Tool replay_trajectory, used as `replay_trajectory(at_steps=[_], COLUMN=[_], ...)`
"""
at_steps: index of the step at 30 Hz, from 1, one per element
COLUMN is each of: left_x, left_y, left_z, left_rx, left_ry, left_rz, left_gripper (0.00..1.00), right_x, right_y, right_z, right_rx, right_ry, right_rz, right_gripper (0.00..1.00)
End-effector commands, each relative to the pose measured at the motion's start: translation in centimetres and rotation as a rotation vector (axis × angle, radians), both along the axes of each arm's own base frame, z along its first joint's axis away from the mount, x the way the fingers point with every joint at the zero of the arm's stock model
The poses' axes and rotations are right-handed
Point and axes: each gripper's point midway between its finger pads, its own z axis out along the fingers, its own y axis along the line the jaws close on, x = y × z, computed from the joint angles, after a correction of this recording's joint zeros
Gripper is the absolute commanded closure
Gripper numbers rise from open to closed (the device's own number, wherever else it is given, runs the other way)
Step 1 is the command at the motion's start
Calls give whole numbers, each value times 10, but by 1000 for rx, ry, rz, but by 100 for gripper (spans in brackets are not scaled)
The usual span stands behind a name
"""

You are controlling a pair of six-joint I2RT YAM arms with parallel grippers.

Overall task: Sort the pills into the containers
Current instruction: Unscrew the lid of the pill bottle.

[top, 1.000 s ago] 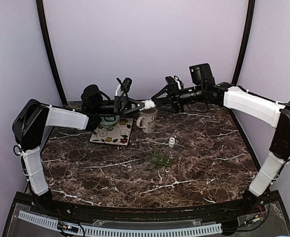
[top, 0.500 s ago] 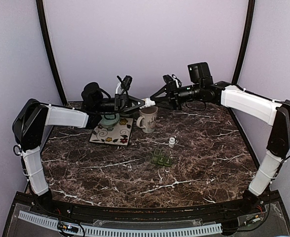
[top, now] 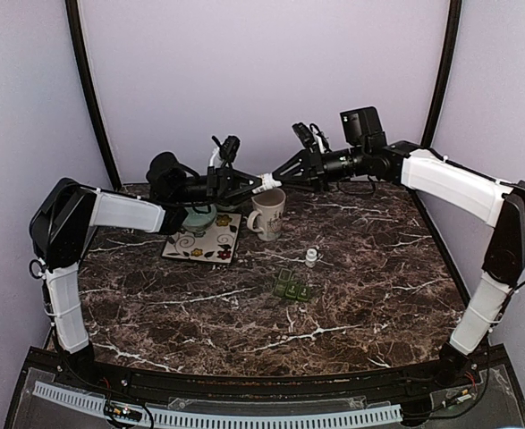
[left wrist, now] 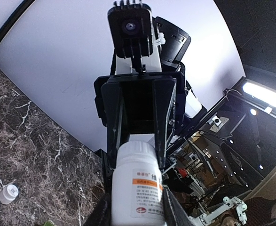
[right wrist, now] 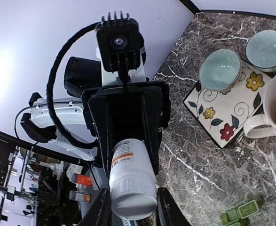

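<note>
A white pill bottle (top: 268,182) hangs level in the air above the cream mug (top: 268,214), held from both ends. My left gripper (top: 257,184) is shut on its labelled body (left wrist: 138,188). My right gripper (top: 281,178) is shut on its ribbed cap end (right wrist: 130,188). In the left wrist view my gripper (left wrist: 137,209) flanks the label, with the right gripper's fingers (left wrist: 164,122) on the cap beyond. In the right wrist view my gripper (right wrist: 132,209) flanks the cap. A green pill organizer (top: 291,290) lies mid-table.
A small white bottle (top: 311,257) stands right of the mug. A floral tray (top: 204,239) at the back left carries two teal bowls (right wrist: 219,69). Black frame posts rise at the back corners.
Both grippers have lifted the pill bottle slightly higher above the mug. The right arm has stretched a little further left.
</note>
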Motion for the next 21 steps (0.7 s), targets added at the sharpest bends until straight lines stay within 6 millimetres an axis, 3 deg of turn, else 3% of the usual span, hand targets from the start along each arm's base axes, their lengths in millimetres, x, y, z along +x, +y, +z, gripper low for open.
replay_trajectory(at_steps=[1, 10, 13, 15, 21], left_x=[-13, -21, -23, -24, -25], left_y=[6, 9, 9, 10, 9], left_z=[36, 44, 44, 43, 43], left_rx=[-88, -94, -90, -89, -86], left_ry=[-31, 4, 11, 14, 18], left_rz=[-69, -106, -115, -118, -124], left_gripper=[100, 100, 100, 100, 100], right_x=[-3, 3, 4, -1, -3], right_y=[-5, -11, -11, -17, -16], right_z=[18, 12, 6, 20, 24], right_rx=[-23, -164, -160, -135, -125], right_ry=[-315, -674, -720, -767, -788], right_rz=[41, 13, 2, -17, -12], right_gripper=[100, 100, 100, 100, 100])
